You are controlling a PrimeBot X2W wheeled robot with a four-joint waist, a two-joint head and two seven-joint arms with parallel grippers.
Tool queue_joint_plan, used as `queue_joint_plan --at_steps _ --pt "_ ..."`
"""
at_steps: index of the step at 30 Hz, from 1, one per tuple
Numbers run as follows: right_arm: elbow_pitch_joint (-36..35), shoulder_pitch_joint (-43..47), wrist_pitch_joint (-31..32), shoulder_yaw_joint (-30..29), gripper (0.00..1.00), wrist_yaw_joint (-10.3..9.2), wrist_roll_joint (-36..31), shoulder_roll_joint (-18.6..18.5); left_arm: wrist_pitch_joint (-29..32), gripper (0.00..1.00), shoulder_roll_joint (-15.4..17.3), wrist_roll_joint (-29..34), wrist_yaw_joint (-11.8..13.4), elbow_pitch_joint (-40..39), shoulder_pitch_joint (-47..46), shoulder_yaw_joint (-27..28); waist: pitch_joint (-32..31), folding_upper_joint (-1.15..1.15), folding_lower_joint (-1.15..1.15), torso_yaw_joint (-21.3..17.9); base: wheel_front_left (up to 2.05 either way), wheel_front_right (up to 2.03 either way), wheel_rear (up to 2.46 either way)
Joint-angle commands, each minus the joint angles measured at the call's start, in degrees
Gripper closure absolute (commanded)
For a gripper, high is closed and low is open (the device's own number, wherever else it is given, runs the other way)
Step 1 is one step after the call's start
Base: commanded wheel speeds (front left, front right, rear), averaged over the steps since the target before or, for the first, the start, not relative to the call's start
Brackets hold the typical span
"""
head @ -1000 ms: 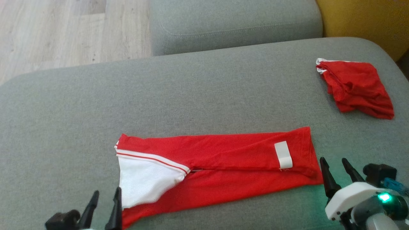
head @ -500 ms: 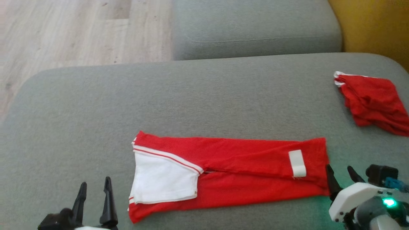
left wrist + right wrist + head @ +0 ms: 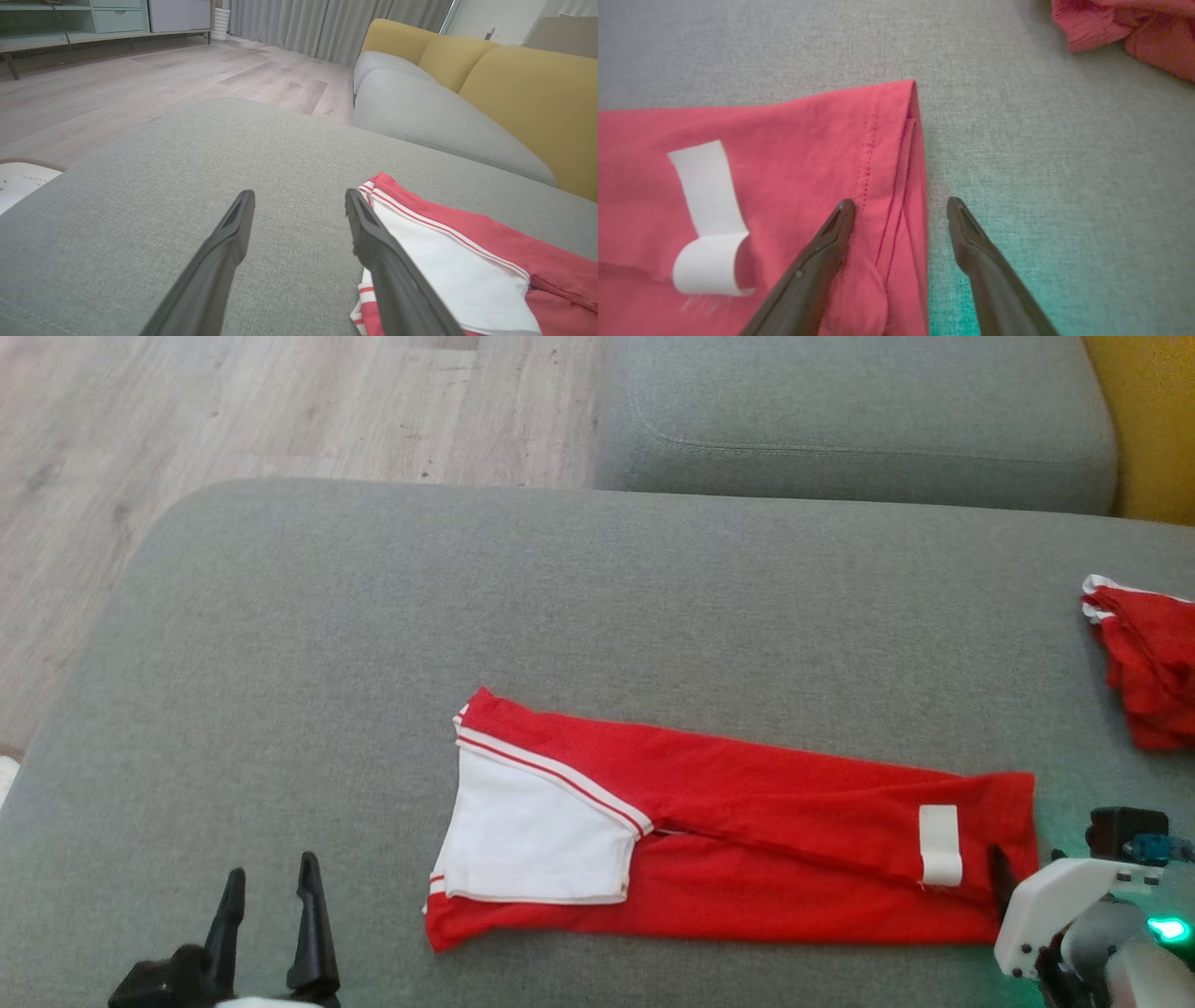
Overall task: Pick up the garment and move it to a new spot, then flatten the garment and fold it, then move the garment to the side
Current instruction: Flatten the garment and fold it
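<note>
Grey cushion (image 3: 373,616): big, rounded corners, coarse woven fabric, takes up most of the head view. Pale wood-plank floor (image 3: 187,411) at 11 o'clock. A 2nd grey cushion (image 3: 840,420) w/ a stitched seam at 12–1.

Garment (image 3: 794,812): red knit, folded to a long narrow strip, lying flat on the cushion toward 5 o'clock, slightly tilted. White panel (image 3: 532,840) w/ red-white striped trim at its 9 o'clock end; double-stitched hem at the 3 o'clock end. 2nd red garment (image 3: 1153,672): crumpled, cut off by the frame at 3 o'clock, well apart from the strip. Small white label (image 3: 938,845), curled at its lower end, near the hem.

Left claw (image 3: 270,865): at 7 o'clock, fingers spread wide, nothing btwn them, apart from the garment's white end. Right claw (image 3: 901,201): also spread wide, gripping nothing; it straddles the hem edge, one finger over red fabric, the other over bare cushion. Contact w/ the cloth: can't tell.

Vs 1 s ago: camera has swung, so the whole scene sits further toward 3 o'clock. Right claw was just beside the hem end, now overlaps it. Left claw was at the garment's edge, now clear of it. Both as wide as before.
</note>
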Motion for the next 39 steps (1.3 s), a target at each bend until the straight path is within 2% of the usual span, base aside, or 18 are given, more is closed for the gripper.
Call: queue_joint_plan --at_steps 1,5,6,7,9,10,17,20,22,28,34,39 --pt "-0.9 -2.9 0.1 0.9 0.00 0.37 -0.6 -1.4 -0.5 0.00 0.9 0.6 0.2 -1.7 -2.6 2.3 0.1 0.00 0.00 0.4 0.00 0.00 0.00" --pt "3.0 -4.3 1.1 0.8 0.00 0.37 -0.5 -1.3 -0.5 0.00 1.0 0.6 0.2 -1.6 -2.8 2.2 0.1 0.00 0.00 0.9 0.00 0.00 0.00" --pt "3.8 -4.6 1.4 1.0 0.18 0.37 -0.1 -1.1 -0.5 0.00 1.1 0.7 0.3 -1.7 -2.8 2.2 0.1 0.00 0.00 0.9 0.00 0.00 0.00" --pt "4.5 -4.9 1.7 1.2 0.57 0.37 0.5 -0.9 -0.5 0.00 1.1 0.7 0.4 -1.8 -2.9 2.2 0.1 0.00 0.00 0.9 0.00 0.00 0.00" --pt "5.6 -5.4 2.2 1.9 0.90 0.37 1.5 -0.8 -0.5 0.00 1.2 0.8 0.5 -1.9 -3.0 2.3 0.0 0.00 0.00 0.6 0.00 0.00 0.00" --pt "5.9 -5.6 2.2 2.3 1.00 0.37 1.8 -0.8 -0.5 0.00 1.2 0.8 0.5 -2.0 -3.0 2.3 -0.1 0.00 0.00 0.4 0.00 0.00 0.00" --pt "5.7 -8.2 1.1 3.7 1.00 0.37 4.5 -2.4 -0.5 0.00 1.2 1.0 0.8 -2.5 -3.1 1.9 -0.8 0.00 0.00 -2.5 0.00 0.00 0.00" --pt "4.5 -8.7 1.8 4.3 1.00 0.37 5.5 -4.7 -0.6 0.00 0.9 1.1 0.9 -2.7 -2.9 1.6 -1.2 0.00 0.00 -4.1 0.00 0.00 0.00" --pt "2.5 -8.7 3.2 4.3 1.00 0.37 6.3 -7.7 -0.8 0.00 0.4 1.2 1.1 -2.8 -2.7 1.2 -1.3 0.00 0.00 -5.6 0.00 0.00 0.00" --pt "-2.5 -7.3 6.2 3.1 1.00 0.37 7.4 -11.2 -1.1 0.00 -0.4 1.0 0.7 -2.1 -3.0 0.7 -1.5 0.00 0.00 -8.0 0.00 0.00 0.00" --pt "-9.3 -5.0 9.2 3.8 1.00 0.37 10.1 -10.5 -1.5 0.00 -1.2 1.0 0.6 -1.1 -3.2 0.2 -1.7 0.00 0.00 -9.9 0.00 0.00 0.00" --pt "-18.2 -2.7 12.2 6.3 1.00 0.37 13.3 -8.6 -1.6 0.00 -1.3 1.0 0.7 -0.6 -3.1 0.1 -2.2 0.00 0.00 -10.6 0.00 0.00 0.00"
